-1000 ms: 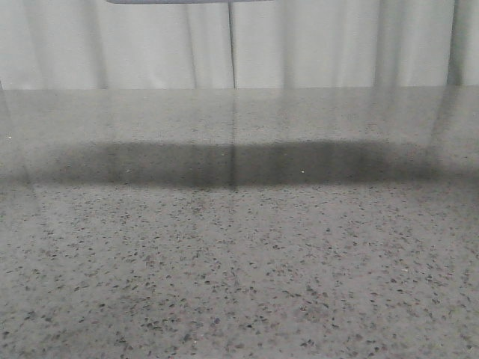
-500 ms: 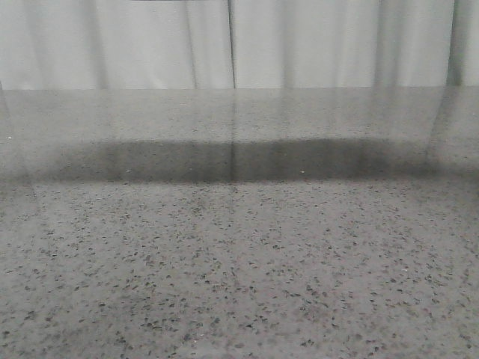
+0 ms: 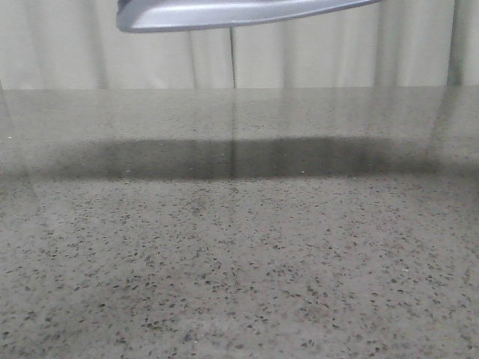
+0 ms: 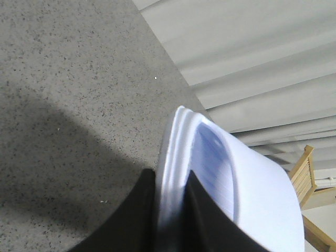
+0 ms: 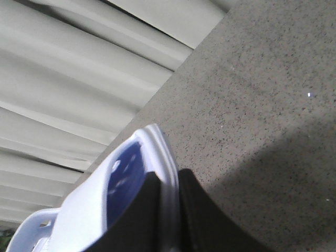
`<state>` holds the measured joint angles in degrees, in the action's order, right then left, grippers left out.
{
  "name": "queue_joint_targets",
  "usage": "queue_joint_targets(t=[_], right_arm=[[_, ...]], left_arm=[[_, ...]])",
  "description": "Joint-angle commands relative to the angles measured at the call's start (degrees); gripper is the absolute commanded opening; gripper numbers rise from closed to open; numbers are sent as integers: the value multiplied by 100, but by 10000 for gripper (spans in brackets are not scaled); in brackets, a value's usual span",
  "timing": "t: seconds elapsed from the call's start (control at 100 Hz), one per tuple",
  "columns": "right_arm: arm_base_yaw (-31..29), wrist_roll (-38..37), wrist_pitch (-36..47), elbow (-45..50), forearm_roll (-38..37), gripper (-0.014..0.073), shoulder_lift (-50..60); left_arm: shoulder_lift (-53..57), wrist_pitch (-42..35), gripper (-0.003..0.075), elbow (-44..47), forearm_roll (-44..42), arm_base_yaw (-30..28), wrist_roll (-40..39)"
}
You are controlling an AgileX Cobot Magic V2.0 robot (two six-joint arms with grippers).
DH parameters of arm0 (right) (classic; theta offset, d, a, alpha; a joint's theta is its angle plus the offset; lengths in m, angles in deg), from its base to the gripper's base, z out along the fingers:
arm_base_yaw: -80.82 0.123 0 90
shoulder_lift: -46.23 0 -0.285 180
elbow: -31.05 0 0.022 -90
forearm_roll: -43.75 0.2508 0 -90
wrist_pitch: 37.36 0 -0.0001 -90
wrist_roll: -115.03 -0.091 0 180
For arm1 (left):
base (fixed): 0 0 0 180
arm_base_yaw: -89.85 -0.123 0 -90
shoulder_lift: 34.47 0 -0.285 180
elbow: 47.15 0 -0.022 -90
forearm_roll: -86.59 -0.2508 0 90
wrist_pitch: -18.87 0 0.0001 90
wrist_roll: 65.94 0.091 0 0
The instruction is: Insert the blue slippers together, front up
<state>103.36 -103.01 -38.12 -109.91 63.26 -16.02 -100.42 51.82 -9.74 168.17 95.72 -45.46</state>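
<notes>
A speckled grey stone surface fills the front view, with pale curtains hanging behind it. Nothing rests on the part of the surface that shows. At the very top of this view the pale underside of one slipper hangs in the air, well above the surface, throwing a long dark shadow across it.

In the left wrist view the left hand is closed on the edge of a pale blue-white slipper. Its dark fingers pinch the thick foam rim from both sides, and the ribbed footbed faces the camera. A wooden chair shows past the slipper.

In the right wrist view the right hand likewise clamps the rim of the other slipper, fingers on either side of the foam, with side cutouts visible low in the picture.

Each hand holds one slipper clear of the surface, probably so the two can be turned and slid into each other in mid-air without dragging. Whether the slippers touch each other cannot be told from these views.

No box, tray or other container is visible
</notes>
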Motion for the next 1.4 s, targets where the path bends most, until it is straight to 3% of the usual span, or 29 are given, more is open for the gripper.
queue_joint_targets(t=[0.0, 0.44, 0.72, 1.01, 1.39], right_arm=[[164, 62, 508, -209, -43, -92, 21], [256, 46, 756, -209, -101, -92, -119], [256, 46, 862, -197, 237, -92, -119], [256, 46, 1262, -71, 592, -92, -119], [256, -250, 1157, 117, 948, -107, -119]], left_arm=[[-16, 429, 16, -148, 308, 86, 78], [-66, 530, 16, -148, 452, 86, 248], [-66, 826, 16, -148, 1456, 86, 876], [-66, 815, 16, -148, 1572, 75, 961], [-66, 896, 16, -148, 1594, -216, 961]])
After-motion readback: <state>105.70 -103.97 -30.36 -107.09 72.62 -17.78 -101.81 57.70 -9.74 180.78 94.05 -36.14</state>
